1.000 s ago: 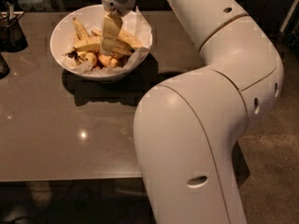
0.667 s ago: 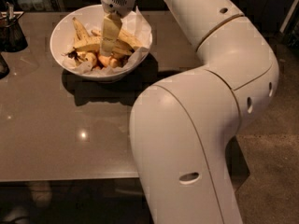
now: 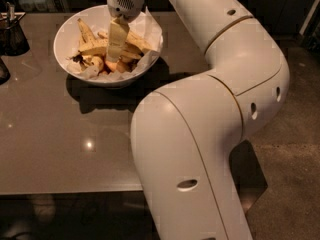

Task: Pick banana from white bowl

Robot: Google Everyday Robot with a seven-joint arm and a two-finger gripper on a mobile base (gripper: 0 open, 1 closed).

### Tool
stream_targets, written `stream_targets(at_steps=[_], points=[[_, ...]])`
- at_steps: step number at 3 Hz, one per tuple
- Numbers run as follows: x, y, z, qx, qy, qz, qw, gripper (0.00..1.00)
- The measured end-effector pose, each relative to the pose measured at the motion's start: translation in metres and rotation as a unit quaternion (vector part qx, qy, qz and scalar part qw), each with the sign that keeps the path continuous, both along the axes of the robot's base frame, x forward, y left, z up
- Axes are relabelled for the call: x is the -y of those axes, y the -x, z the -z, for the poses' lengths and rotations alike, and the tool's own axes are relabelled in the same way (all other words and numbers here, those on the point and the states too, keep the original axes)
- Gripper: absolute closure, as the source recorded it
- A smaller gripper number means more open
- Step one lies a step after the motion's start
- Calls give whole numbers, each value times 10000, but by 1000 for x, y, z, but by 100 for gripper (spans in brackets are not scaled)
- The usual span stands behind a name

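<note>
- Banana (image 3: 94, 48) lies across the middle of the white bowl (image 3: 107, 78), running roughly 9 to 3 o'clock among shorter pieces on crinkled paper.
- Gripper (image 3: 115, 54) reaches down into the bowl from 12 o'clock, its tip at the banana, likely lined up for a grab from above.
- Whether it has closed on the fruit, I cannot tell.

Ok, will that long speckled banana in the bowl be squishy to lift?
Probably soft: the banana shows brown speckles, so a hard squeeze may bruise it. Its curve could let it pivot if held off-centre. The gripper is down inside the white bowl.
</note>
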State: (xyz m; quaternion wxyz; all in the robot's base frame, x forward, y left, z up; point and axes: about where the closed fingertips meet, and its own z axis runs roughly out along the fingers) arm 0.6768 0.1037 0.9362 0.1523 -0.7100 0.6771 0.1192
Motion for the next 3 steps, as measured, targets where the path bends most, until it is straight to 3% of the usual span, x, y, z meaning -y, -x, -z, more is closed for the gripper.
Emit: stream_targets(at_steps=[3], points=[[0, -1, 4, -29, 40, 5, 10000, 93]])
